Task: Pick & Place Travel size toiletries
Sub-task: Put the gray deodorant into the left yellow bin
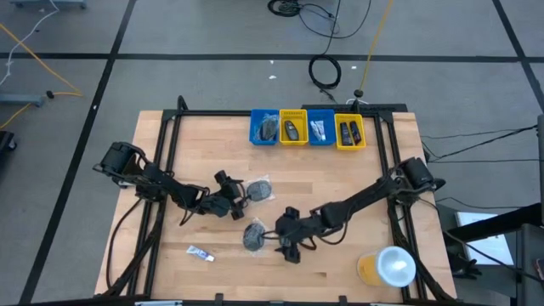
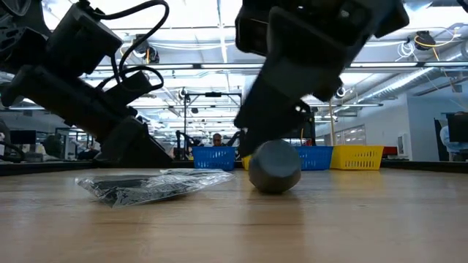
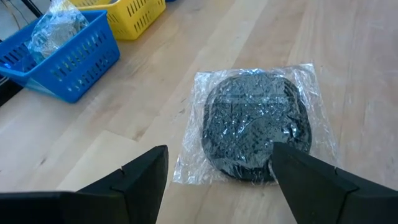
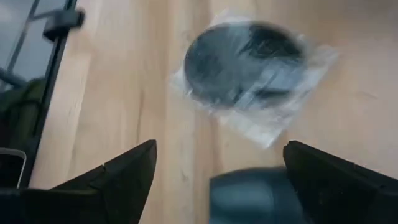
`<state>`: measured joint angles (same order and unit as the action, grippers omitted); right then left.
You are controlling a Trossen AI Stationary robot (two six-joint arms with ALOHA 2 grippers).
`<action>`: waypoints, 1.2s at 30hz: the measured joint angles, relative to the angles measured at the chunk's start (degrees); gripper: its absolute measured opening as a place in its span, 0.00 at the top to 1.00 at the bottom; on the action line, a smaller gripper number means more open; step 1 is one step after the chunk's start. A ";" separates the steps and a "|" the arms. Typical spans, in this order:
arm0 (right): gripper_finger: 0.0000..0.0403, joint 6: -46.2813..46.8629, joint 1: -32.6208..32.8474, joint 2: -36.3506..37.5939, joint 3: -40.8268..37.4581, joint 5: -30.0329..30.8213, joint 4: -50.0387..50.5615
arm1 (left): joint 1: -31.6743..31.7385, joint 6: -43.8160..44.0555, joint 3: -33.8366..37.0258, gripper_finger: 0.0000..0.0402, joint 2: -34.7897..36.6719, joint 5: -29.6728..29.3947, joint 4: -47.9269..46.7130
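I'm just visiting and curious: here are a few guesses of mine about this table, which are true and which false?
1. Four small bins stand in a row at the table's far edge. True.
2. The left tool grips a wrapped round piece. False: it is open, the piece lying free ahead of it.
3. The yellow cup lies inside a bin. False: it stands on the table near the right arm.
4. A small white tube lies on the table. True.
5. The right tool is open. True.
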<state>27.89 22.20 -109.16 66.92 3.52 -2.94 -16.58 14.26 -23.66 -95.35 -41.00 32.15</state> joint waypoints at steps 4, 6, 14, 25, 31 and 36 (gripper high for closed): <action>0.16 0.99 0.56 0.26 0.07 -0.51 3.95 | 0.00 0.87 0.00 0.30 0.00 0.25 -0.68; 0.16 1.40 0.81 1.87 0.09 -0.48 7.92 | 0.00 0.89 0.00 0.30 0.00 0.27 -0.63; 0.16 4.96 1.62 10.16 0.11 9.02 20.97 | -0.01 0.94 0.00 0.30 0.00 0.25 -0.90; 0.16 20.81 4.57 7.26 -0.08 21.80 29.08 | -0.02 0.96 0.00 0.30 0.00 0.27 -1.02; 0.17 24.57 4.80 2.57 -0.07 21.74 28.51 | -0.01 1.00 0.00 0.30 0.00 0.39 -1.15; 0.26 25.37 5.35 1.65 -0.11 21.88 28.55 | 0.00 1.01 0.00 0.30 0.00 0.47 -1.15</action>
<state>53.26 27.55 -107.50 66.81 25.41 25.61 -16.58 15.27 -23.66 -95.35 -40.53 31.00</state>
